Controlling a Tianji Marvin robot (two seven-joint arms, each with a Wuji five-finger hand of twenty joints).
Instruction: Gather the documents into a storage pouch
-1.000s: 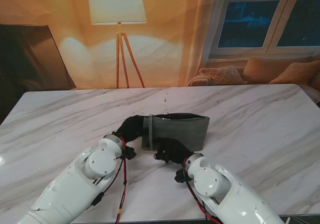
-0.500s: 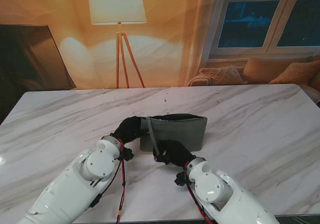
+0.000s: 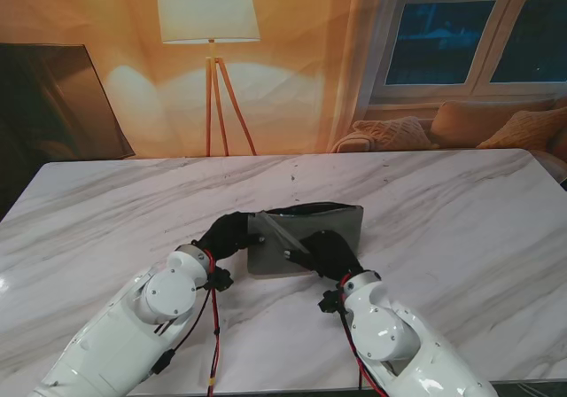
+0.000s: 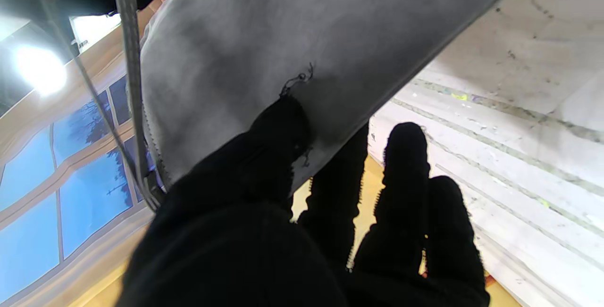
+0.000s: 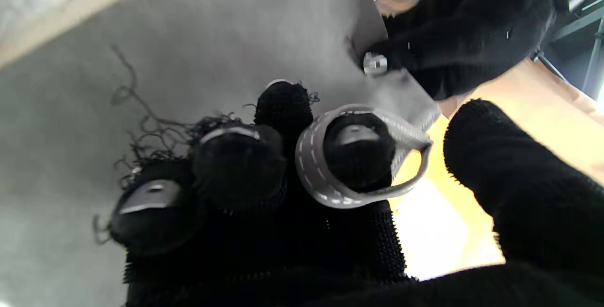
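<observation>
A grey felt pouch (image 3: 328,224) is held upright over the middle of the marble table (image 3: 461,211), its dark mouth facing up. My left hand (image 3: 228,235), in a black glove, holds the pouch's left end, thumb pressed on the felt (image 4: 278,128). My right hand (image 3: 330,251) rests on the pouch's near face. One curled finger is hooked through the grey strap loop (image 5: 321,175). The strap (image 3: 280,233) runs slantwise across the felt. The left hand's thumb has a metal tip. No documents are visible.
Behind the table stand a floor lamp (image 3: 211,25), a dark panel (image 3: 53,105) at the left, and a sofa with cushions (image 3: 478,127) under the window. The table's near edge runs just behind my forearms.
My right hand has moved farther from me and to the right onto the pouch, drawing the strap across its face. The left hand kept its hold; the pouch's left end shifted slightly.
</observation>
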